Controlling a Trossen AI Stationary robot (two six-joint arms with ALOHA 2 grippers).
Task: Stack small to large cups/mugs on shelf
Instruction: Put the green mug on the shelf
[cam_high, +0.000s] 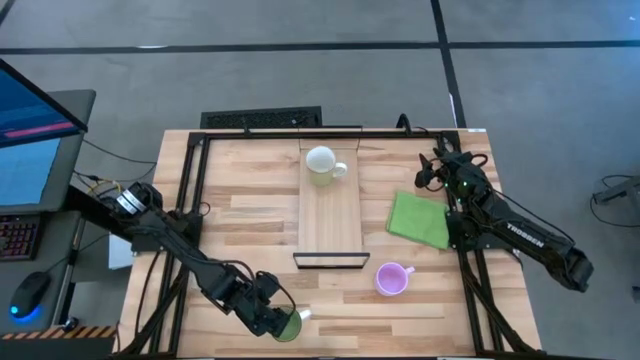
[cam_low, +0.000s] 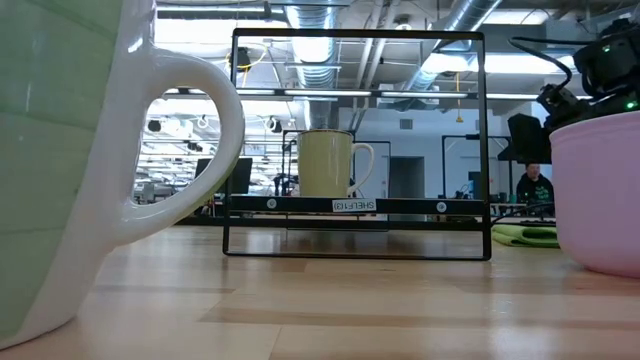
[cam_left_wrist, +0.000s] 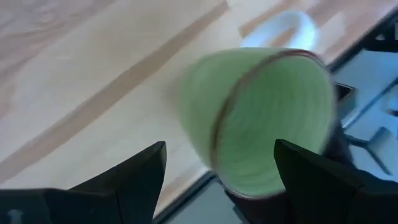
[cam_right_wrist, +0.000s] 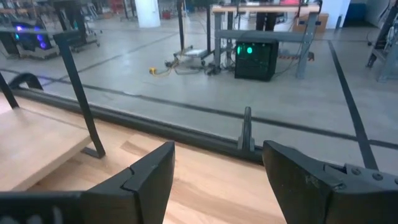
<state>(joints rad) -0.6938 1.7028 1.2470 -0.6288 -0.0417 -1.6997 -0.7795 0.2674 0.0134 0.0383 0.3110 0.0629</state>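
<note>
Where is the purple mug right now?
Seen from above, the purple mug stands on the table, right of the shelf's near end and just below the green cloth.

My two dark fingers (cam_left_wrist: 134, 177) stand wide apart, and a green mug (cam_left_wrist: 261, 118) sits between them, a little ahead of the tips. Its open mouth tips toward me, so I look down into the ribbed green inside and along its thin rim. Neither finger touches its wall as far as I can tell. Beyond the mug its white handle (cam_left_wrist: 283, 31) curves away from me. Under the mug runs the light wooden tabletop (cam_left_wrist: 93, 81), and by my far finger the board ends at a dark metal frame (cam_left_wrist: 367, 118).
</note>
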